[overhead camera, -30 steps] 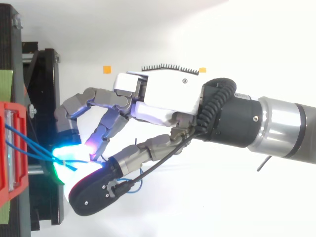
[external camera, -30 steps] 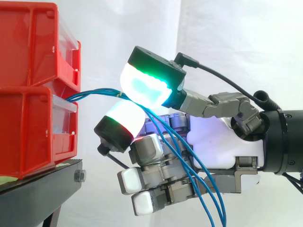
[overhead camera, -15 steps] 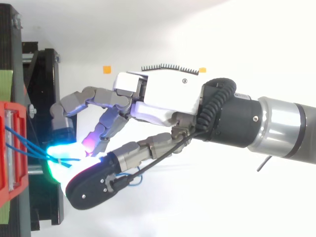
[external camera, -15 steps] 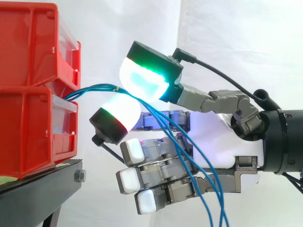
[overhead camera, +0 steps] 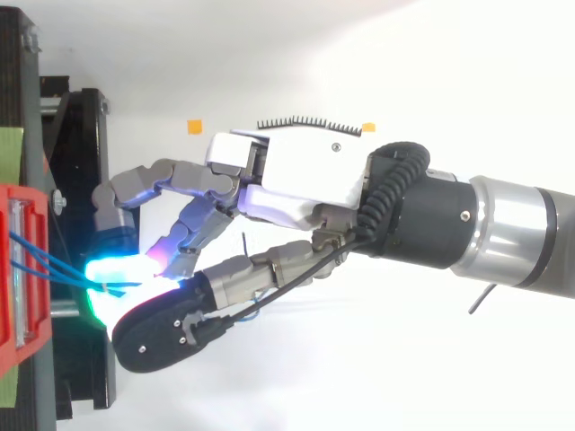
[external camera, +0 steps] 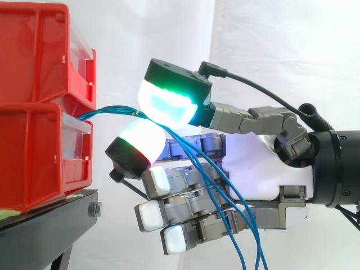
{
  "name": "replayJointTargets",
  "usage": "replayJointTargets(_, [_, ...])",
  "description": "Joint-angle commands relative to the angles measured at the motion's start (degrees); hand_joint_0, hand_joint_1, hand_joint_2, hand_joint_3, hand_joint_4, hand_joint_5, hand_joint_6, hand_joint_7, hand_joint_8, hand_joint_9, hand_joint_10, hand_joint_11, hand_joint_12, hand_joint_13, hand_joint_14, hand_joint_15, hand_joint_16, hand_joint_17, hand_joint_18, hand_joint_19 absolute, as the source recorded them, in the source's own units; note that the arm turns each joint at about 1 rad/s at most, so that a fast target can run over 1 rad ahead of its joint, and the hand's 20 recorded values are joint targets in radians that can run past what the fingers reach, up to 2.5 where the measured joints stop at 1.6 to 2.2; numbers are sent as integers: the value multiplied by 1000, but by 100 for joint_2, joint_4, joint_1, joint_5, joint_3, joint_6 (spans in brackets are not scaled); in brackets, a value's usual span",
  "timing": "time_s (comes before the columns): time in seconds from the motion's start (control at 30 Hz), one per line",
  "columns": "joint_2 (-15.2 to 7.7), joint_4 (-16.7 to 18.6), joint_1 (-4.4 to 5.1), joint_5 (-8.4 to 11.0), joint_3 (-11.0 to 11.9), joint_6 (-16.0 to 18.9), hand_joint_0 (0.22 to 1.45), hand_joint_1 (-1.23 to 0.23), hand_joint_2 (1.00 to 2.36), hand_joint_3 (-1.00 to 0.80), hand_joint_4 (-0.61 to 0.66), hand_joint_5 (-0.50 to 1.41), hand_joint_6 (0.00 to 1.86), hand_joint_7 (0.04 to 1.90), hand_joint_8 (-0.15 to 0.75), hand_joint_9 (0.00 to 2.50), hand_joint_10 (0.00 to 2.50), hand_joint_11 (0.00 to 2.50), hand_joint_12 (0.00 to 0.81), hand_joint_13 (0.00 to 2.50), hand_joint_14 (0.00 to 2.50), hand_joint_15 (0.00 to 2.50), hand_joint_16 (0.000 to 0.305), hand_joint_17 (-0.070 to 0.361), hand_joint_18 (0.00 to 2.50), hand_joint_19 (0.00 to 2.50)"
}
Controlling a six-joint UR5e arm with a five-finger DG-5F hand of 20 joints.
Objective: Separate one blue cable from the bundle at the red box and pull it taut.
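**A:** Entry one, the robot hand [external camera: 253, 174]. State?

**B:** Closed in a pinch. Two glowing pads [external camera: 166, 104] meet on a bundle of thin blue cables [external camera: 112, 109], just beside the stacked red plastic bins [external camera: 34, 152] on the black surface [external camera: 45, 225]. The other fingers are bent below, and the cables pass in front of them.

**A:** Where do the cables run?

**B:** They leave from where the two bins meet and go between the pads. From there they droop across the palm and off the lower edge.

**A:** Progress?

**B:** Judged partway. The bundle is grasped, but I cannot tell whether the pinch holds one strand or several. No strand stands visibly apart from the rest. The taut pull is not yet done, since the cables beyond the pinch hang in slack curves.

**A:** Brands, labels, writing?

**B:** None legible. Two small orange square markers [overhead camera: 194, 127] appear blank, and the bins' clear fronts show no readable text.
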Motion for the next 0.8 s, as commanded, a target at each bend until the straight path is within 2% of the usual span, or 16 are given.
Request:
replayJointTargets(0.0, [1,0,0,0,1,0,669,-890,1012,-360,88,-189,833,1277,311,910,29,930,410,867,24,590,52,117,720,689])
replayJointTargets(0.1, [1,18,0,0,1,0,771,-934,1000,-500,104,-199,872,1264,314,956,29,1056,397,873,25,593,51,115,722,655])
replayJointTargets(0.3, [1,9,0,0,1,9,798,-957,1000,-500,87,-180,902,1286,324,1046,30,1161,396,913,23,599,49,110,738,631])
replayJointTargets(0.47, [-8,26,0,0,1,0,724,-963,1000,-500,115,-159,905,1340,336,1092,31,1200,398,932,26,607,47,106,747,638])
replayJointTargets(0.63, [1,0,0,0,1,9,567,-945,1000,-500,110,-136,893,1247,341,1130,32,1204,405,948,25,616,47,107,755,658])
replayJointTargets(0.77, [1,0,0,0,1,9,505,-931,1000,-500,111,-128,886,1204,350,1147,29,1173,416,964,24,613,50,112,780,657])
